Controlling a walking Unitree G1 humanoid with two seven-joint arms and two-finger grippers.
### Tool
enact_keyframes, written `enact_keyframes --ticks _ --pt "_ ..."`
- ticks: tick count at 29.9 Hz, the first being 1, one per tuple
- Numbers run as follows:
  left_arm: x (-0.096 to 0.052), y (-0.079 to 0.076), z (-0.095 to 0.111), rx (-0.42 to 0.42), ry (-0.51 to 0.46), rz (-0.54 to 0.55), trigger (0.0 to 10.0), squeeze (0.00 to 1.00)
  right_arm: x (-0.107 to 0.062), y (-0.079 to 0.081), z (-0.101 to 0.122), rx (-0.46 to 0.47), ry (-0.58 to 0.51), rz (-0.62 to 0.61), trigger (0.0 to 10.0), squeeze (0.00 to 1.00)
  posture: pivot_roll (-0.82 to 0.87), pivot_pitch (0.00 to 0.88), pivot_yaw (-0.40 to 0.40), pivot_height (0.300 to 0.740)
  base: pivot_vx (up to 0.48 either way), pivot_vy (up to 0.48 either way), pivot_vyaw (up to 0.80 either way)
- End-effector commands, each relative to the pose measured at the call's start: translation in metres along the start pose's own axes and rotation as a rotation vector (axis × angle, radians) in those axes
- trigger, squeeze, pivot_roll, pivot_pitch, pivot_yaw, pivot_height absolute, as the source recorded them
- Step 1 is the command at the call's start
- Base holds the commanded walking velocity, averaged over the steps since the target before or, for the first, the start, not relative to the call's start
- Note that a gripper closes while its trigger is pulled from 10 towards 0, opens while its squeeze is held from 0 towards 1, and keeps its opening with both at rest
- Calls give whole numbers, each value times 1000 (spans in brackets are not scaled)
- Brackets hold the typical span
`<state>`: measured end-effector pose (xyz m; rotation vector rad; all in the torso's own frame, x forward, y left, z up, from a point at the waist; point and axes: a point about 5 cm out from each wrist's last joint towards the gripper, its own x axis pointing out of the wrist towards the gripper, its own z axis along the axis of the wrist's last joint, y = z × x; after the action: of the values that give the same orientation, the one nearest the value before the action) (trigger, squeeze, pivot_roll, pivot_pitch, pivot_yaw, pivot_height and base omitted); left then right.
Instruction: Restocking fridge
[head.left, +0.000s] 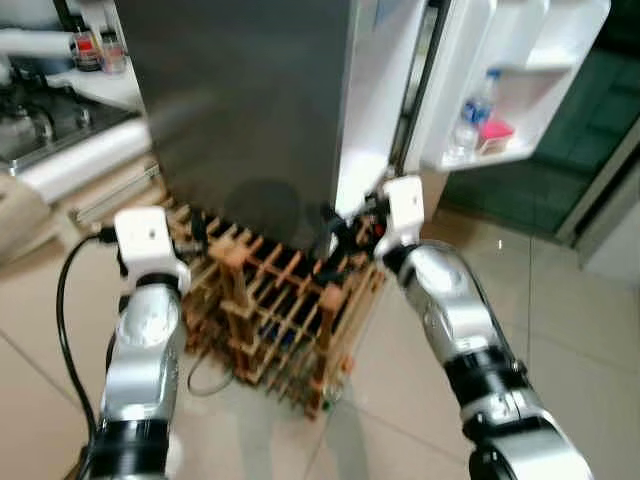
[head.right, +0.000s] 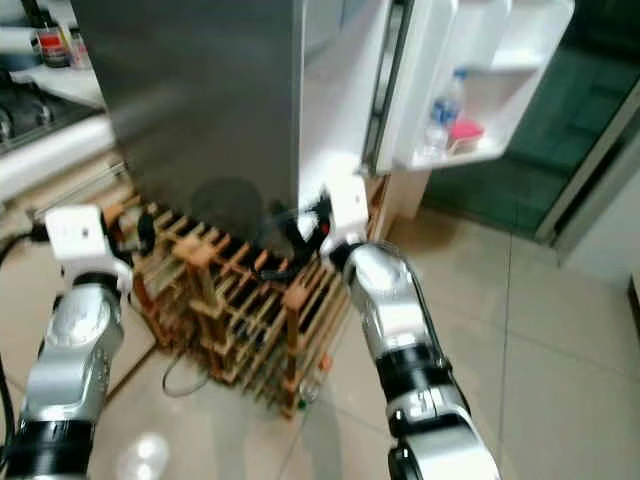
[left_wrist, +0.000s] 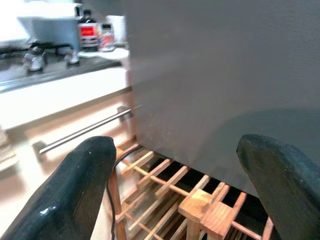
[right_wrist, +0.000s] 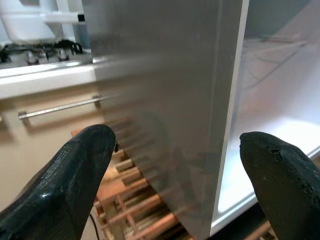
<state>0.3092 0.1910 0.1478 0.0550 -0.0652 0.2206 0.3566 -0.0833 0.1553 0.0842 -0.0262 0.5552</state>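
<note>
- Hovering above wooden rack (head.left: 280, 310): left gripper (left_wrist: 175, 180), fingers spread, empty.
- Facing fridge (head.left: 250, 100) edge: right gripper (right_wrist: 175, 175), fingers spread, empty.
- Standing on open door shelf (head.left: 500, 155): bottle (head.left: 478, 110).

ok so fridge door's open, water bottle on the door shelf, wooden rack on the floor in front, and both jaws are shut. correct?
Not quite: both sets of jaws stand open and hold nothing, as each wrist view shows. The rest holds: the fridge door is open, a water bottle stands on its shelf, and the wooden rack sits on the floor.
</note>
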Motion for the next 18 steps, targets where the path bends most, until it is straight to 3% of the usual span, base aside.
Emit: enact_keyframes --ticks 1,8,18 --pt "0 0 5 14 -11 22 10000 0 1 2 1 3 -9 18 10000 0 -104 0 19 740 0 0 0" --pt "0 -2 14 33 -40 20 10000 0 -1 2 -1 -15 -11 34 10000 4 -108 0 20 740 0 0 0" --pt "-3 16 4 7 13 107 10000 0 -8 -12 -10 -80 12 -72 10000 35 -97 0 16 740 0 -472 0"
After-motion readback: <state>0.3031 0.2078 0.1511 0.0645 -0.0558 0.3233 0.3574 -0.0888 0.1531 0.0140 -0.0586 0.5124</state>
